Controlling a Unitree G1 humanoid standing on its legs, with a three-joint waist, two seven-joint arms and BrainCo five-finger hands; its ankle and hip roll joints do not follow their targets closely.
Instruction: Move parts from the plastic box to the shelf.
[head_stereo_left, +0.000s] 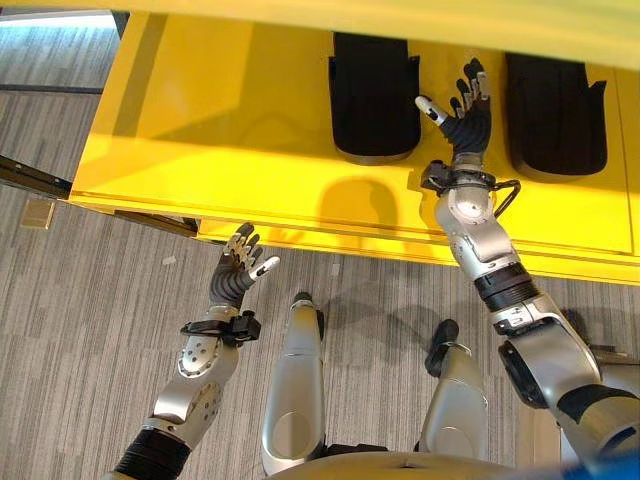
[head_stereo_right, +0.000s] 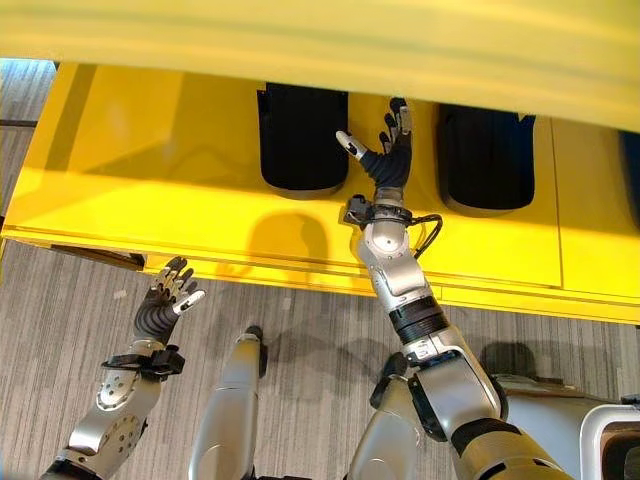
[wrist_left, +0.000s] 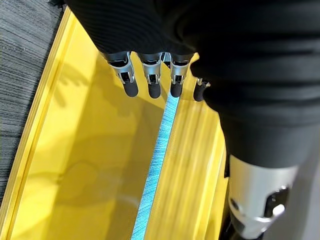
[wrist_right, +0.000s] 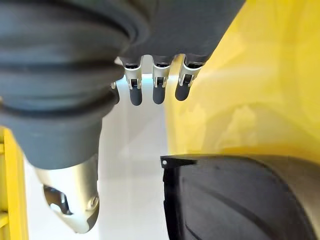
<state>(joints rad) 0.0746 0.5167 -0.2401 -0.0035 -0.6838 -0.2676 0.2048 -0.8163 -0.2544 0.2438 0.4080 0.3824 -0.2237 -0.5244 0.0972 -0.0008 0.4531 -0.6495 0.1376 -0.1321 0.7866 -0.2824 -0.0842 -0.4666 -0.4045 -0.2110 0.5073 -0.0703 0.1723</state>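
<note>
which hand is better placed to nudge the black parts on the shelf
Right. The right hand is open over the yellow shelf, between the two black parts. The left hand is open too, but hangs over the floor in front of the shelf edge, farther from both parts.

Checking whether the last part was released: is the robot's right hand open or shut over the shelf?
Open. The right hand has its fingers spread and holds nothing, above the yellow shelf between two black parts.
</note>
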